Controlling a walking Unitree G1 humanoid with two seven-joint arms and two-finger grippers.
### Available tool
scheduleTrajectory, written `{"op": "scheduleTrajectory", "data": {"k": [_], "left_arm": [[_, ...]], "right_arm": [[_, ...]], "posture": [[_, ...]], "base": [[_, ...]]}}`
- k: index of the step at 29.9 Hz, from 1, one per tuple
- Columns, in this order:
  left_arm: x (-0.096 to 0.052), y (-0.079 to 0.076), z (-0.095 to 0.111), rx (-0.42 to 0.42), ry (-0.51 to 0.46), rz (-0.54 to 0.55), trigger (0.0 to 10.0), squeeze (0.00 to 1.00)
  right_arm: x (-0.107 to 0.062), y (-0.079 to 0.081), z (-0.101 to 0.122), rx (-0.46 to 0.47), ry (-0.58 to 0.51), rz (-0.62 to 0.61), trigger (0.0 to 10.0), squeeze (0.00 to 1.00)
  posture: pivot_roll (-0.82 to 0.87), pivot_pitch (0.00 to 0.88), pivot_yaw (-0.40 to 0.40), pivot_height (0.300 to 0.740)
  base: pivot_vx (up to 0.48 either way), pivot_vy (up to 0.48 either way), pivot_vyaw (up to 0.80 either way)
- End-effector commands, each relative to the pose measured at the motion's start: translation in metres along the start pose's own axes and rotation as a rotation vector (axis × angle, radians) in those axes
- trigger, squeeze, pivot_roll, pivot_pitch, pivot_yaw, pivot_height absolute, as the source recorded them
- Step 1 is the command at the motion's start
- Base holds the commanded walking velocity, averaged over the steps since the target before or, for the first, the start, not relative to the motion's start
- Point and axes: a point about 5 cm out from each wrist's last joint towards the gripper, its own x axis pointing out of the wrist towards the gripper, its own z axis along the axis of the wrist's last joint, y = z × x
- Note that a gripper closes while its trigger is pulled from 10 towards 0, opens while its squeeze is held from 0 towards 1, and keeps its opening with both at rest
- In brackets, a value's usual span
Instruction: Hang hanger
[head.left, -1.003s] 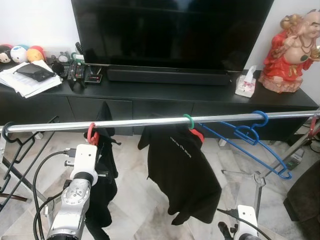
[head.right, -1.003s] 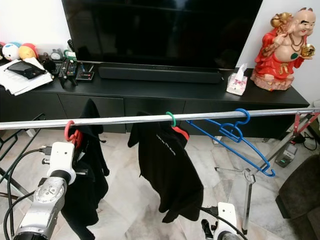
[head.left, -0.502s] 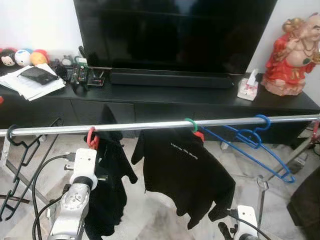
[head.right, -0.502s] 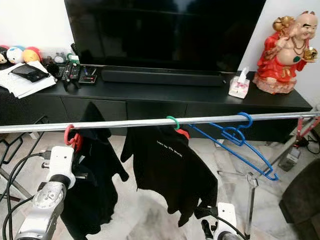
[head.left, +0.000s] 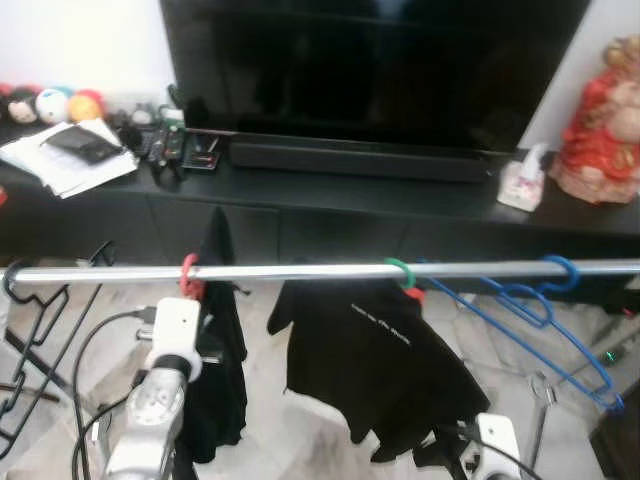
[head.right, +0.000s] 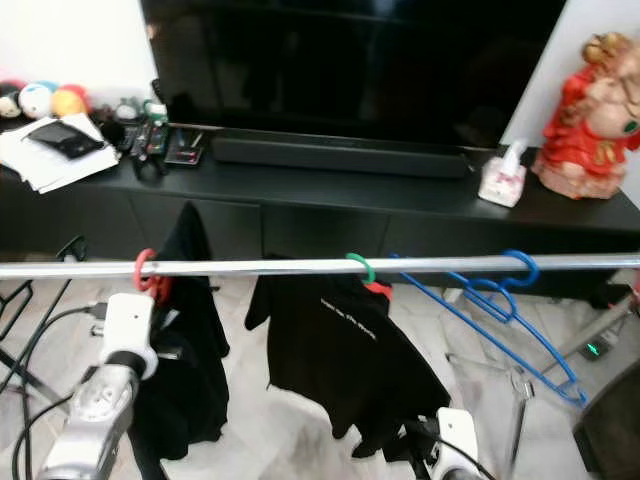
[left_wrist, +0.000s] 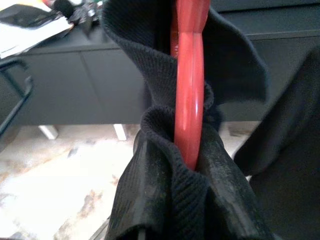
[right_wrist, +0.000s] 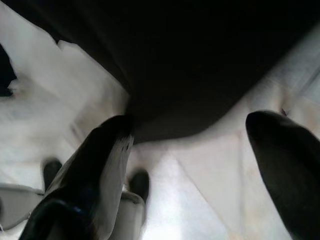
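Left wrist view: red hanger (left_wrist: 189, 95) upright under rail (head.left: 300, 271), left fingers' state unclear; right fingers (right_wrist: 95, 165) apart.

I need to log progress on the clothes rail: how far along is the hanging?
Done: the red hanger with its black garment hooks over the rail, beside the green-hooked shirt and empty blue hanger. In hand: the left gripper sits just under the red hook. Left: letting go and drawing back. The right gripper is open, low.

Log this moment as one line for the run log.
task: hang hanger | red hanger hooked on rail, carrying black garment | left gripper at garment | right gripper open, low | blue hanger right
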Motion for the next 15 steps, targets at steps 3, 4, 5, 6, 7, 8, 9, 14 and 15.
{"op": "scheduleTrajectory", "data": {"k": [3,4,5,6,7,8,9,14,15], "left_arm": [[0.002,-0.004,0.015,-0.018,-0.072,-0.019,10.0,0.0],[0.002,-0.004,0.015,-0.017,-0.07,-0.023,10.0,0.0],[0.002,-0.004,0.015,-0.015,-0.067,-0.026,10.0,0.0],[0.002,-0.004,0.015,-0.014,-0.065,-0.028,10.0,0.0],[0.002,-0.004,0.015,-0.014,-0.063,-0.028,10.0,0.0],[0.002,-0.004,0.015,-0.012,-0.059,-0.031,10.0,0.0],[0.002,-0.005,0.014,-0.01,-0.056,-0.033,10.0,0.0],[0.012,-0.007,0.013,-0.001,-0.006,-0.043,10.0,0.0],[0.014,-0.007,0.012,0.002,0.005,-0.042,10.0,0.0]], "right_arm": [[-0.002,-0.007,-0.005,-0.002,0.014,-0.017,10.0,0.0],[-0.002,-0.007,-0.005,-0.002,0.014,-0.016,10.0,0.0],[-0.002,-0.007,-0.005,-0.002,0.014,-0.016,10.0,0.0],[-0.002,-0.007,-0.005,-0.003,0.014,-0.015,10.0,0.0],[-0.002,-0.007,-0.005,-0.003,0.014,-0.015,10.0,0.0],[-0.002,-0.007,-0.004,-0.004,0.014,-0.015,10.0,0.0],[-0.002,-0.007,-0.004,-0.004,0.014,-0.015,10.0,0.0],[-0.002,-0.007,-0.004,-0.004,0.014,-0.013,10.0,0.0],[-0.002,-0.007,-0.004,-0.004,0.014,-0.012,10.0,0.0]], "posture": [[0.01,0.0,-0.084,0.74],[0.01,0.0,-0.084,0.74],[0.01,0.0,-0.084,0.74],[0.01,0.0,-0.084,0.74],[0.01,0.0,-0.084,0.74],[0.01,0.0,-0.086,0.74],[0.01,0.0,-0.086,0.74],[0.01,0.0,-0.087,0.74],[0.01,0.0,-0.087,0.74]], "base": [[0.0,0.0,0.0],[0.0,0.0,0.0],[0.0,0.0,0.0],[0.0,0.0,0.0],[0.0,0.0,0.0],[0.0,0.0,0.0],[0.0,0.0,0.0],[0.0,0.0,0.0],[0.0,0.0,0.0]]}}
